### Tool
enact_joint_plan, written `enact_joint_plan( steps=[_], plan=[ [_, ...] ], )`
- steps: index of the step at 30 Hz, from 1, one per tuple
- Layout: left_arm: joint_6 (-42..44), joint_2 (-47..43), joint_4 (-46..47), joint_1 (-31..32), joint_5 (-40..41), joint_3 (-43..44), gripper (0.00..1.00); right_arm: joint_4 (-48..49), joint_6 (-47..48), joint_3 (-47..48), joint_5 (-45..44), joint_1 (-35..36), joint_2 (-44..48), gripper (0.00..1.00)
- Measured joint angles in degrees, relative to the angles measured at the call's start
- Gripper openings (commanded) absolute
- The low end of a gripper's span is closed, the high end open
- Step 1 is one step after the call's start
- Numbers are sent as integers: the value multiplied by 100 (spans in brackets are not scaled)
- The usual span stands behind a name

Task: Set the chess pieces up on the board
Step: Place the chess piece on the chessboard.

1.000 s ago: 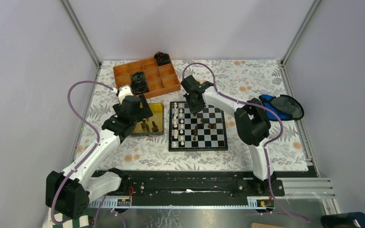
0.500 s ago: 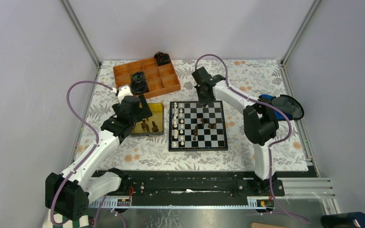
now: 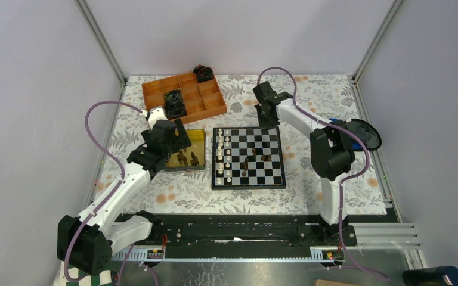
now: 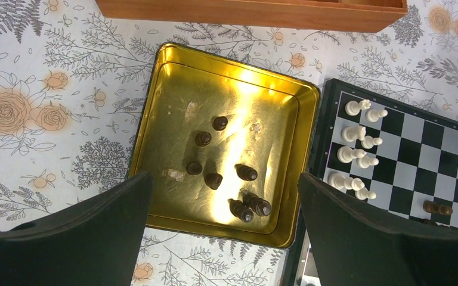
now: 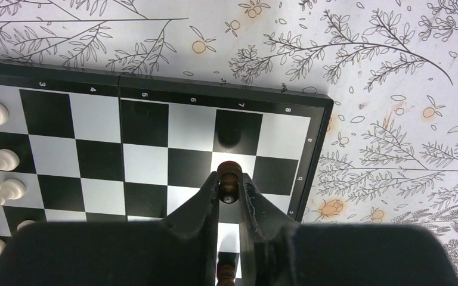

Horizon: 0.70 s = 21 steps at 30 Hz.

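A floral cloth (image 3: 185, 192) covers the tabletop. At its far left lies an orange compartment tray (image 3: 209, 99) with one black coiled object (image 3: 175, 102) inside and another (image 3: 203, 72) at its far corner. Nearer sits a gold tin (image 4: 179, 89). A blue-and-black pouch (image 3: 364, 134) lies far right.

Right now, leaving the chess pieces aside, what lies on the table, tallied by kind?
Board: 1
Gold tin: 1
Orange compartment tray: 1
Black coiled objects: 2
Blue-and-black item: 1
Total: 6
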State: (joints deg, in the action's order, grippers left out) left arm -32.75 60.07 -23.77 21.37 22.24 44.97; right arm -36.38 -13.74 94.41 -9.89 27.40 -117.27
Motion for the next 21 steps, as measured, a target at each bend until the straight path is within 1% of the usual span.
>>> enact_joint_plan(
  steps=[4,15,21],
  plan=[
    [33,74,-2,0,0,0,99,2,0,63,63,-15,-42,0],
    [114,164,-4,-7,2,0,99,44,0,369,190,-131,-529,0],
    [166,190,-4,-44,2,2,99,50,0,402,203,-181,-573,0]
  ],
)
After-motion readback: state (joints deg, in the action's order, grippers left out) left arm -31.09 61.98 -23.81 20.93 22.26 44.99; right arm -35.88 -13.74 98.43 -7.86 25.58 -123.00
